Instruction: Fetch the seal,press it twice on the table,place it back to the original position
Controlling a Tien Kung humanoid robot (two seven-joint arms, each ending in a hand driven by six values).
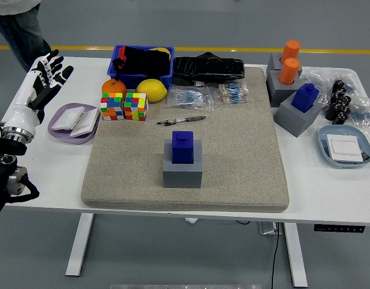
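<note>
A blue seal (182,146) stands upright in its grey block holder (182,169) on the tan mat (233,162), near the mat's middle front. My left hand (43,77) is far off at the table's left edge, raised, fingers spread and holding nothing. It is well apart from the seal. The right arm is out of view.
A purple dish (75,123) with white pads lies beside the left hand. Two colour cubes (125,106), an orange, a lemon (151,90), a blue bin (140,63), a pen (181,121), more seals in grey holders (298,108) at right. A person's leg (22,36) shows top left.
</note>
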